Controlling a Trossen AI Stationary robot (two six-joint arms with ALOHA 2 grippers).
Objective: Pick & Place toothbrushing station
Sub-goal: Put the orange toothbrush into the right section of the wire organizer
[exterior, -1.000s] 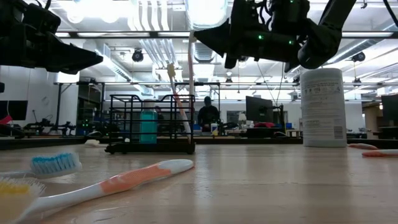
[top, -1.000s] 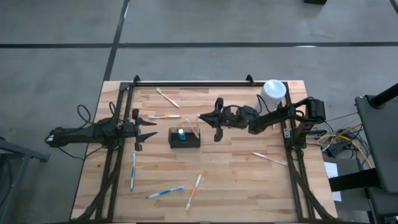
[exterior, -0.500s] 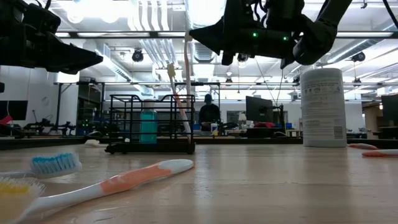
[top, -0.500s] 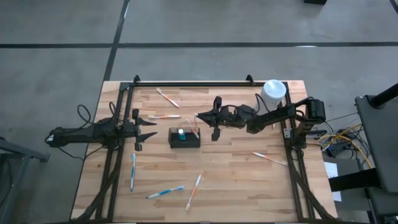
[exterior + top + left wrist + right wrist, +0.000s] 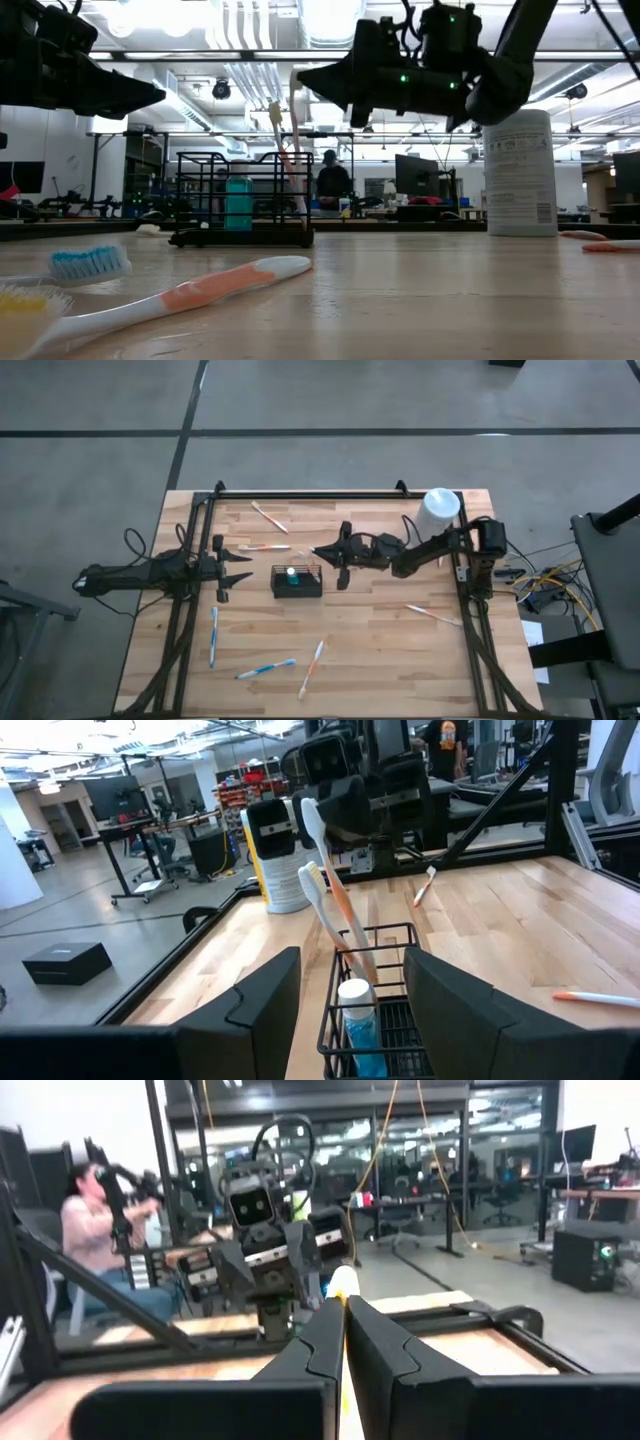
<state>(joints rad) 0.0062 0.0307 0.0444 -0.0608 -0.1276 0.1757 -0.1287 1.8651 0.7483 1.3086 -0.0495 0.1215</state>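
Though over the basket [image 5: 297,581] rim, right claw [image 5: 318,553] clamping toothbrush [image 5: 297,140].

No text, brand, number or sign can be read anywhere: the dark label block on the tall white cylindrical canister [image 5: 520,171] is too small to make out, and the small black rectangular wire-mesh basket [image 5: 241,198] carries no visible lettering.

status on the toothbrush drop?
Right gripper shut on an orange toothbrush, hanging over the basket. Left gripper open, waiting beside the basket. One toothbrush and a teal tube already inside; nothing blocking.
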